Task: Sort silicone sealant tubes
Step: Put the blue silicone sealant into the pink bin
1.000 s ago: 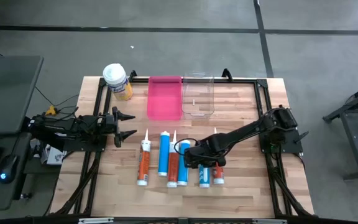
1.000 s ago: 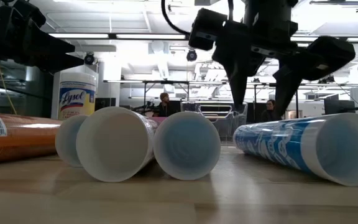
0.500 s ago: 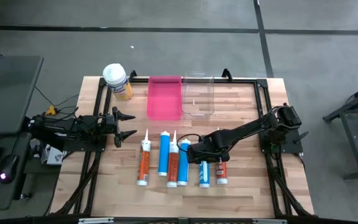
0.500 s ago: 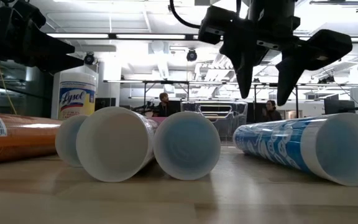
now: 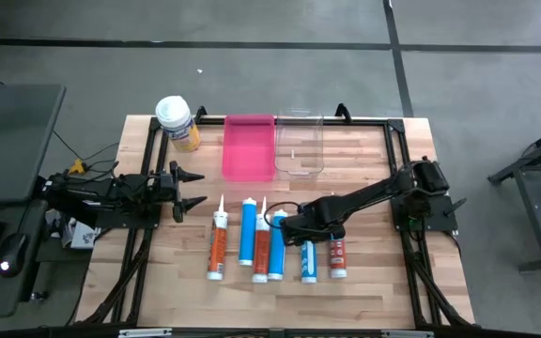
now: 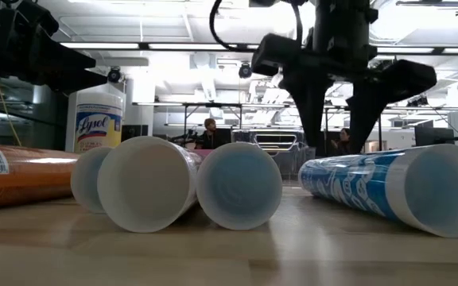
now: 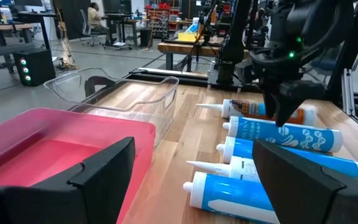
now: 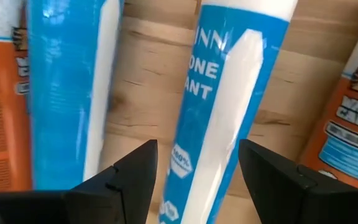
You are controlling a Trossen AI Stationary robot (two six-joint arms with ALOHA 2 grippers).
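Presently, the right gripper (image 5: 296, 226) is poised, jaws parted and empty, over a blue tube (image 8: 222, 106).

Six silicone sealant tubes (image 5: 272, 242) are laid in a row at the table's (image 5: 374, 291) near middle, nozzles toward the pink bin (image 5: 248, 147) and clear bin (image 5: 300, 145), presumably one bin per colour. The targeted tube is straddled by both fingers (image 6: 308, 103), which suggests a grasp is being lined up. The left gripper (image 5: 191, 189) is parked open at the left edge, near the yellow jar (image 5: 177, 122).
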